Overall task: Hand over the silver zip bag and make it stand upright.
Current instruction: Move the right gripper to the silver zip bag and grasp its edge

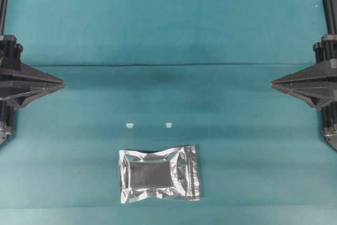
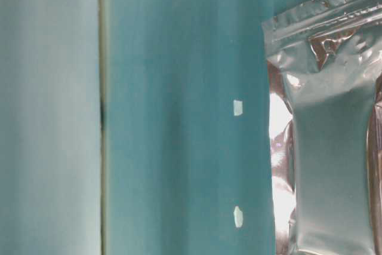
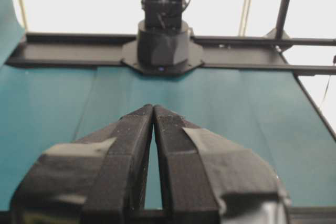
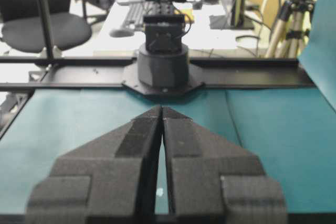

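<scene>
My left gripper point(image 1: 62, 84) and right gripper point(image 1: 274, 83), fingertips pressed together, empty. The silver zip bag point(image 1: 158, 174) lies flat on the teal cloth point(image 1: 168, 35), between them, well apart from both.

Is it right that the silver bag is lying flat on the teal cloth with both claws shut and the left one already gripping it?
Not quite. The silver bag lies flat and both claws are shut, but the left gripper holds nothing; the overhead view shows it far from the bag, like the right gripper.
</scene>
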Controlling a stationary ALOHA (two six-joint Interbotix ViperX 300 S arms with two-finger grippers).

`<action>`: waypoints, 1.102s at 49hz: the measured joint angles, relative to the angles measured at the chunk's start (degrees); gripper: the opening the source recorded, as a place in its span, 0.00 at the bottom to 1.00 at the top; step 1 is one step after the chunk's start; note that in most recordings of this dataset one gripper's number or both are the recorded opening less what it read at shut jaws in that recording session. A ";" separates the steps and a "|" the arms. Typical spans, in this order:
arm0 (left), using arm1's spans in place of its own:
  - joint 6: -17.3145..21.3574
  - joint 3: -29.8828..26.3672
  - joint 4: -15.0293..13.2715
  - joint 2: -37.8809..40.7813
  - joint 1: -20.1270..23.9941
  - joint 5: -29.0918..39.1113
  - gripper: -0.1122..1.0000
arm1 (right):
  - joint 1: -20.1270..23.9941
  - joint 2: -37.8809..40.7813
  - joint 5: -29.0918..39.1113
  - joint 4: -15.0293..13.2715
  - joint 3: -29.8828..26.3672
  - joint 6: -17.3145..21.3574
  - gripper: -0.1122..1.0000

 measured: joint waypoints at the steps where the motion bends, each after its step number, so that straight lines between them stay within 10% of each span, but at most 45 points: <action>1: -0.18 -0.09 0.00 0.18 -0.09 0.00 0.23 | 0.00 0.00 0.00 -0.09 0.00 0.00 0.18; 17: -2.90 -4.31 0.70 6.86 -4.22 2.90 0.10 | 5.10 6.15 0.00 4.83 -0.09 12.13 0.10; 32: -3.25 -7.21 0.79 6.77 -4.39 11.16 0.10 | 12.04 20.74 -0.35 6.94 -3.16 36.65 0.10; 54: -3.25 -7.38 0.70 6.42 -4.39 11.87 0.10 | 14.77 41.40 -1.67 7.03 -9.40 63.02 0.11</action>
